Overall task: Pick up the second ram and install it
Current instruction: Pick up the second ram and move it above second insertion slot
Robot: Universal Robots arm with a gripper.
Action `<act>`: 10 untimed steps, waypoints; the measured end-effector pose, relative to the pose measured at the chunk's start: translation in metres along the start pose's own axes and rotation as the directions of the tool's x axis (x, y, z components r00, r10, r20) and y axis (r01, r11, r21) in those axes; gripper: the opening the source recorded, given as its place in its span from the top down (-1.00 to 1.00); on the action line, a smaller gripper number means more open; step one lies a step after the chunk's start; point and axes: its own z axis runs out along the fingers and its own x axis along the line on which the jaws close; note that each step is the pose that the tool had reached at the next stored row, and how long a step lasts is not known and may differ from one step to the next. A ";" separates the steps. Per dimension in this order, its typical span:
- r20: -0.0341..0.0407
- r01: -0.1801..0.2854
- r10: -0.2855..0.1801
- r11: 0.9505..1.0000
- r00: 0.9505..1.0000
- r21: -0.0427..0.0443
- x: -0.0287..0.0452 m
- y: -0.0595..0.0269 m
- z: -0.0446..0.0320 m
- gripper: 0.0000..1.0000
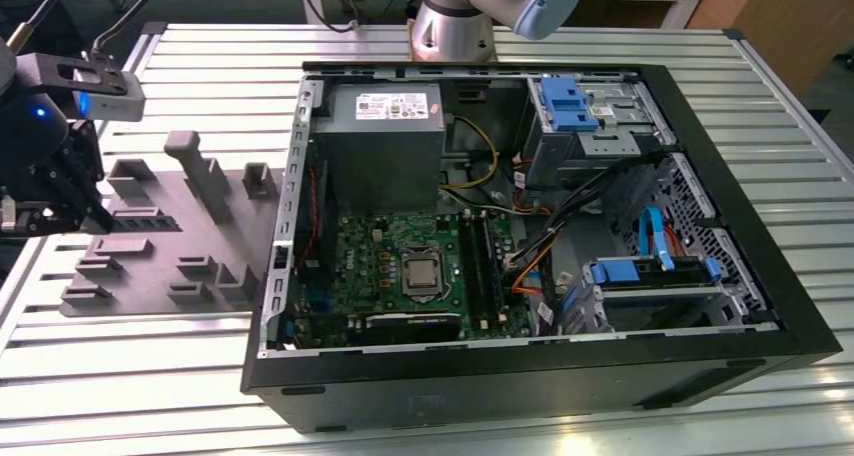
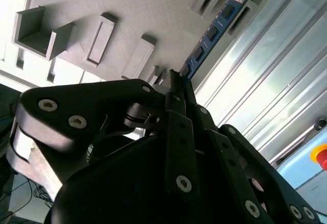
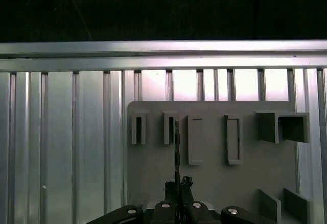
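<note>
Over the grey tray (image 1: 150, 268), at its side away from the open computer case (image 1: 534, 386): gripper (image 2: 176, 78), clenched on the second ram (image 2: 214, 29). The blue board with dark chips is gripped at one end between the black fingers (image 2: 176, 101); its free end is seen near a narrow raised slot block (image 2: 241, 15) of the tray. In the first wrist view it is seen edge-on. Contact with the tray cannot be told. Tray and case are borne by a slatted metal table (image 1: 134, 376).
</note>
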 end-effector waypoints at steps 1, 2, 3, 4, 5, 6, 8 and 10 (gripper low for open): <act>0.000 0.000 0.000 1.000 1.000 0.000 0.0000 0.0000 -0.0004 0.72; 0.000 0.000 0.000 1.000 1.000 0.000 0.0000 0.0000 -0.0007 0.72; 0.000 0.000 0.000 1.000 1.000 0.000 0.0000 0.0000 -0.0011 0.72; 0.000 0.000 0.000 1.000 1.000 0.000 0.0000 0.0001 -0.0016 0.72; 0.000 0.000 0.000 1.000 1.000 0.000 0.0000 0.0001 -0.0019 0.72; 0.000 0.000 0.000 1.000 1.000 0.000 0.0000 0.0001 -0.0024 0.72; 0.000 0.000 0.000 1.000 1.000 0.000 -0.0001 0.0001 -0.0035 0.72; 0.000 0.000 0.000 1.000 1.000 0.000 -0.0001 0.0002 -0.0046 0.72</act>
